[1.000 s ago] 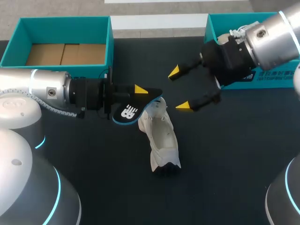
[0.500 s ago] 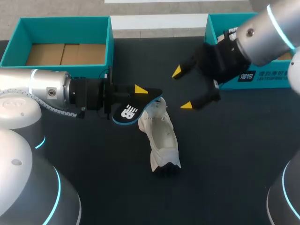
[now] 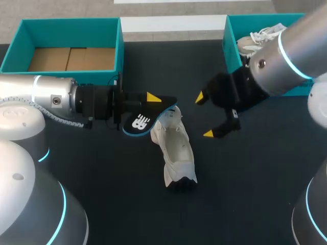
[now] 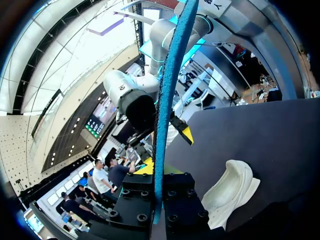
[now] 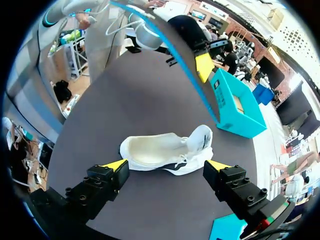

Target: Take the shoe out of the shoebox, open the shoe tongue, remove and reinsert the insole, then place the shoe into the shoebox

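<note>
Landmark: your reference is the white shoe (image 3: 176, 153) (image 4: 230, 192) (image 5: 165, 152). It lies on the dark table (image 3: 245, 178) near the middle, outside both boxes, and every place below is given from it.
Insole (image 3: 145, 116) (image 4: 167, 100): it is black with a blue edge and a white mark. It is held in the air over the shoe's far end, on the left arm's side. You cannot tell from these views whether its tip touches the shoe.
Left gripper (image 3: 149, 106) (image 4: 160, 200): it is clamped on the insole just left of the shoe's far end. You see one yellow tip on top of the insole, while the other finger is hidden beneath it. In the left wrist view the insole runs edge-on as a blue strip straight up between the two black fingers, and the shoe lies on the table beside them.
Right gripper (image 3: 204, 115) (image 5: 166, 165): it hangs near the shoe's far end on the opposite side, not touching it. Its fingers are spread wide and grip nothing. In its own wrist view the shoe lies on the table ahead, across the gap between the two yellow tips.
Left teal box (image 3: 120, 46) (image 5: 235, 107): it stands beyond the shoe on the left arm's side, well apart. You can see its brown card floor.
Right teal box (image 3: 231, 38): it stands beyond the shoe on the right arm's side, well apart. A second white shoe (image 3: 255, 41) with laces lies in it.
</note>
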You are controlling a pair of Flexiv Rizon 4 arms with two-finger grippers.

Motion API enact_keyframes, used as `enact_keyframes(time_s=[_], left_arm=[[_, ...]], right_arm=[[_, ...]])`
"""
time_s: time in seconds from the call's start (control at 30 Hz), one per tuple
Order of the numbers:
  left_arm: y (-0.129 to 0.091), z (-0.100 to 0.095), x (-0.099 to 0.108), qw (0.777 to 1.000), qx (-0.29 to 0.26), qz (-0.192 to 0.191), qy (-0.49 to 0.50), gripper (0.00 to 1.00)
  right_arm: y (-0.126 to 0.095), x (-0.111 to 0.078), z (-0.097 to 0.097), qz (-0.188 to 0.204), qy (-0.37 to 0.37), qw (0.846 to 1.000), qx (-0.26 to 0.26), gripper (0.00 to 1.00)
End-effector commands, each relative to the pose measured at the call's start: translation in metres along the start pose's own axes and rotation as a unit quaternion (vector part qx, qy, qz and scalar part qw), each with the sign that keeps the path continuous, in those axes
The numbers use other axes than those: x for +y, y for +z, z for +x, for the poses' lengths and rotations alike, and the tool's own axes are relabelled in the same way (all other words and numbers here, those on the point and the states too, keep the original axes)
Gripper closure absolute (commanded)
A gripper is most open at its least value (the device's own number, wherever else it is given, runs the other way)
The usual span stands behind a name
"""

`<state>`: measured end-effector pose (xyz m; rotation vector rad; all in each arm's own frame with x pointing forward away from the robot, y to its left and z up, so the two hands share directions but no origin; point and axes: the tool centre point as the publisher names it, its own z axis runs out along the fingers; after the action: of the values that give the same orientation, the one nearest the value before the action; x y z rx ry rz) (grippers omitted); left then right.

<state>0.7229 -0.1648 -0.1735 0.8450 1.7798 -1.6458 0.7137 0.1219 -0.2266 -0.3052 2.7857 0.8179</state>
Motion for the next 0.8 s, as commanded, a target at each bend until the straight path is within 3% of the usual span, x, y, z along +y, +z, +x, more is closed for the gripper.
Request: enact_keyframes(time_s=[0.03, 0.2, 0.63, 0.8], left_arm=[[0.001, 0.001, -0.001, 1.0, -0.001, -0.001, 0.0, 1.0], [0.001, 0.001, -0.001, 1.0, -0.001, -0.001, 0.0, 1.0], [0.001, 0.001, -0.001, 1.0, -0.001, -0.001, 0.0, 1.0], [0.004, 0.007, -0.035, 1.0, -0.013, 0.01, -0.004, 1.0]], right_arm=[[0.02, -0.01, -0.003, -0.011, 0.004, 1.0, 0.003, 0.0], [0.03, -0.018, -0.004, -0.016, 0.013, 1.0, 0.015, 0.0], [0.032, -0.021, -0.003, -0.014, 0.019, 1.0, 0.005, 0.0], [0.032, -0.021, -0.003, -0.014, 0.019, 1.0, 0.005, 0.0]])
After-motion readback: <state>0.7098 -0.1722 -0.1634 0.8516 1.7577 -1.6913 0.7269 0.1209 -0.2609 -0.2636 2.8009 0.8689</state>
